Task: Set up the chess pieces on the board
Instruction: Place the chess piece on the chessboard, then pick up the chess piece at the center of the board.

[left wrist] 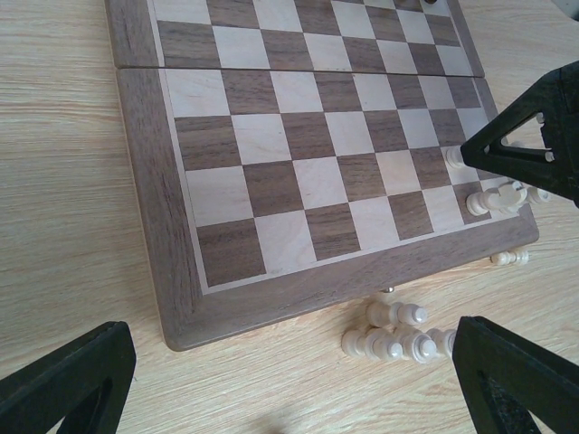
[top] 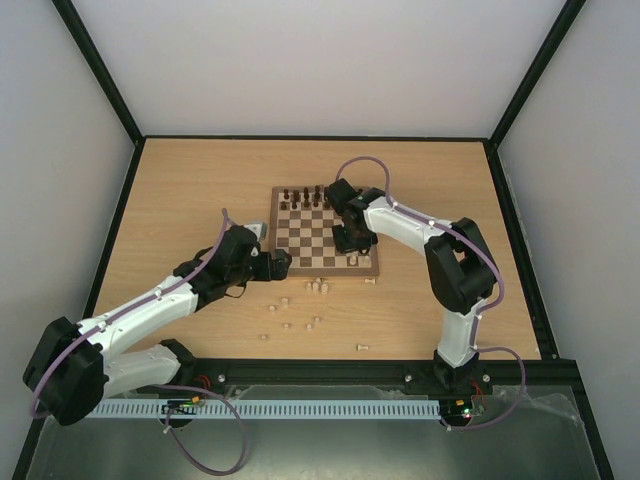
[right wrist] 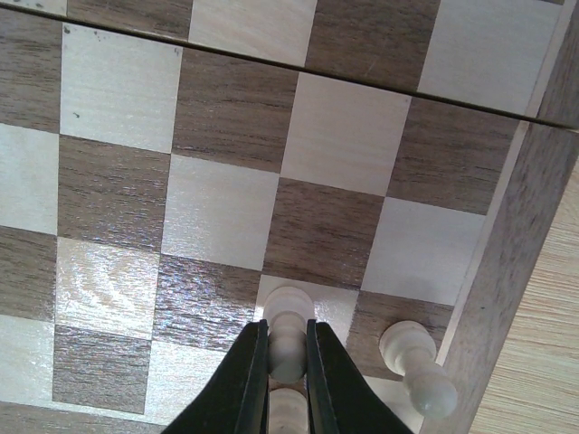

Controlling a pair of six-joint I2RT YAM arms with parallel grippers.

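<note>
The board [top: 300, 236] lies mid-table, and its brown border [left wrist: 145, 181] shows in the left wrist view. My right gripper [right wrist: 287, 348] is shut on a pale pawn [right wrist: 288, 327] that stands on a cream square near the board's right edge. Another pale pawn [right wrist: 416, 366] stands one square to its right, and a further pale piece [right wrist: 287, 414] shows between the fingers below. My left gripper [top: 277, 263] hovers open just off the board's near left corner, with nothing between its fingers [left wrist: 68, 380]. A cluster of loose pale chess pieces [left wrist: 393, 339] lies on the table by the near border.
Dark brown pieces [top: 305, 197] line the board's far rows. More pale pieces are scattered on the table in front of the board [top: 284, 303], one [top: 364, 347] near the front rail and one [top: 369, 281] off the near right corner. The right arm [top: 420, 230] reaches over the board's right side.
</note>
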